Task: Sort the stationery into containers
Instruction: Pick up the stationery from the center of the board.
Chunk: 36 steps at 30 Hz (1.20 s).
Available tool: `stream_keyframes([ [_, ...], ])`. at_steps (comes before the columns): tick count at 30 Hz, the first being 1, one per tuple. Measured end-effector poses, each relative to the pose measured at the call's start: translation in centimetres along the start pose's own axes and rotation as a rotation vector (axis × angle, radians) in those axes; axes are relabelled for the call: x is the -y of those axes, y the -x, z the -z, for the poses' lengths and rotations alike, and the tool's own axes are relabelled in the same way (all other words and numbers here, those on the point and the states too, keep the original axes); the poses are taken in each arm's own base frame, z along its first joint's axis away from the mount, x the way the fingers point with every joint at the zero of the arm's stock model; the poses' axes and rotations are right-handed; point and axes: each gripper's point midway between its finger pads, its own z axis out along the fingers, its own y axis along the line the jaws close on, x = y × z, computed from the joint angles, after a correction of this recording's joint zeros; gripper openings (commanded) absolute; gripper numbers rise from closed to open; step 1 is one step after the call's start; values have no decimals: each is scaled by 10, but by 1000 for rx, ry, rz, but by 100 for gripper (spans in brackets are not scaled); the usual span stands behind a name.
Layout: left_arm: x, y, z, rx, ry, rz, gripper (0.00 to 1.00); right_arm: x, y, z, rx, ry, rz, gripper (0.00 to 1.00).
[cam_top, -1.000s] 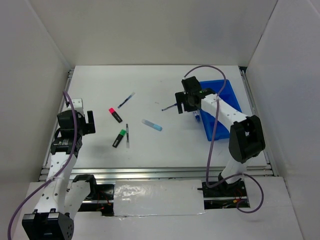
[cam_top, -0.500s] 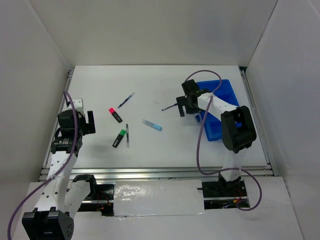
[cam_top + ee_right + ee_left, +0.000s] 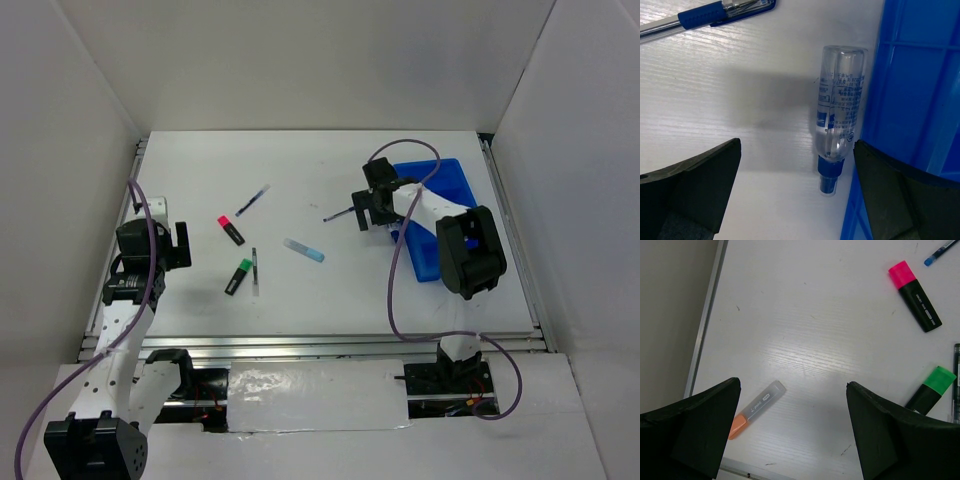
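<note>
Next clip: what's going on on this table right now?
Two robot arms are meant to sort stationery into a blue tray; neither holds anything. The right gripper hovers open above a small clear blue-capped bottle lying on the table beside the tray's outer wall, a blue pen nearby. The left gripper hangs open near the table's left edge, over an orange-capped highlighter. The pink highlighter, green highlighter and light-blue marker lie loose on the table.

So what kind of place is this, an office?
Probably a robot test cell: plain white panels wall in the table, a left arm and right arm sit at its near edge, pens lie scattered left of a blue tray.
</note>
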Motion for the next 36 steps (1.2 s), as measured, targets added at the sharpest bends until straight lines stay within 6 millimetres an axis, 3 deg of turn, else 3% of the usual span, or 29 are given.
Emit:
stream_keyframes([
  [12, -1, 0, 0, 0, -1, -18, 99, 2, 8, -6, 2, -1, -9, 100],
  [21, -1, 0, 0, 0, 0, -18, 99, -3, 21, -13, -3, 29, -22, 86],
  [31, -1, 0, 0, 0, 0, -18, 99, -11, 6, -24, -77, 79, -27, 84],
  [36, -1, 0, 0, 0, 0, -18, 99, -10, 3, -24, -94, 82, -43, 54],
])
